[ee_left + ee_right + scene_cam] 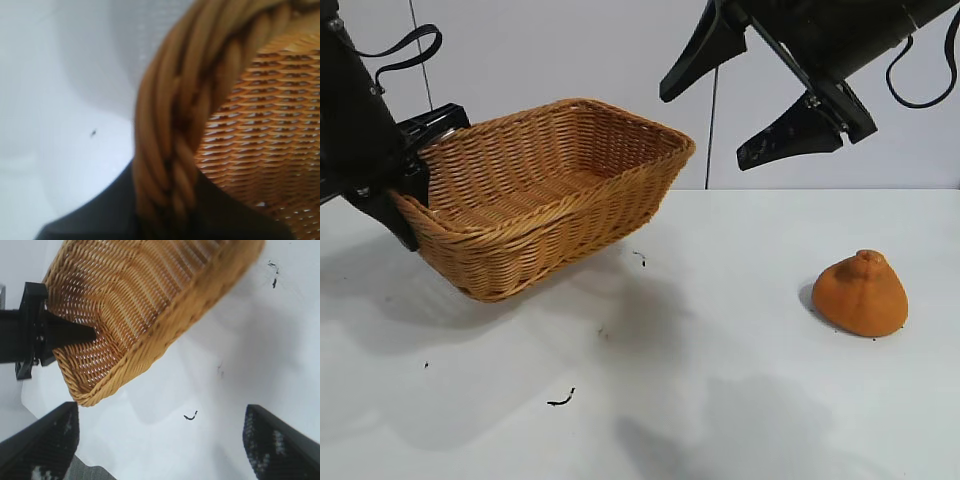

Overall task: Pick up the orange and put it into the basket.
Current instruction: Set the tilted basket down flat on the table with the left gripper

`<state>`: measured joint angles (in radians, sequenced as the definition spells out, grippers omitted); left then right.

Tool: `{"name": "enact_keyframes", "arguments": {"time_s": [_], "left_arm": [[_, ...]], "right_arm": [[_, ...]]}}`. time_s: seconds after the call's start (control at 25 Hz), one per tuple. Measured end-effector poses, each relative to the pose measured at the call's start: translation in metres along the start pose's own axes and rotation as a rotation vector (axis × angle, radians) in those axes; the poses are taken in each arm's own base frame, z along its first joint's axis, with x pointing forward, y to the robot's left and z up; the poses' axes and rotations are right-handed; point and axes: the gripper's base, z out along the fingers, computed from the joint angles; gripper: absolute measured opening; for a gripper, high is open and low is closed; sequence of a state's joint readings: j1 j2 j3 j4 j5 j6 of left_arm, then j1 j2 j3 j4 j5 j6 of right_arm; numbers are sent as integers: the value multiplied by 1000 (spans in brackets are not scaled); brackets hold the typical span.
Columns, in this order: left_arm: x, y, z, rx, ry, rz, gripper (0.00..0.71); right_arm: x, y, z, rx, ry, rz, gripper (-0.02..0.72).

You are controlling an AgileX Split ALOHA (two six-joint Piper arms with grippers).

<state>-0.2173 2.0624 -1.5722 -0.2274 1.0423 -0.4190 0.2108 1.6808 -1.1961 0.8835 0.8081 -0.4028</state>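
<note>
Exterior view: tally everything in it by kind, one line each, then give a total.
Basket, held tilted off the table by the left gripper: 1
Orange, on the table: 1
Grippers, left shut on the basket rim, right gripper open above: 2
Table: 1
Total: 5

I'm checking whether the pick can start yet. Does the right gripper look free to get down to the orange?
Probably yes. The right gripper hangs open above the table, and the orange sits alone on the table below it. The basket is off to the side, held by the left gripper.
</note>
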Motion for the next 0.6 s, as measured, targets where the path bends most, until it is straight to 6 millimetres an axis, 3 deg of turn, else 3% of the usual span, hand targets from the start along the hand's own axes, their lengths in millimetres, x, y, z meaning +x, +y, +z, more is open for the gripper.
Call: {"name": "enact_keyframes", "arguments": {"time_s": [0.2,0.44,0.6], "left_arm": [[-5,-2,10,-21,59,159,92],[-8,-1,25,-19,78,186,92],[-11,1,48,-15,103,173,92]], "right_arm": [[0,0,0,-1,3,0,610],[0,0,0,-1,3,0,610],[0,0,0,-1,3,0,610]]}}
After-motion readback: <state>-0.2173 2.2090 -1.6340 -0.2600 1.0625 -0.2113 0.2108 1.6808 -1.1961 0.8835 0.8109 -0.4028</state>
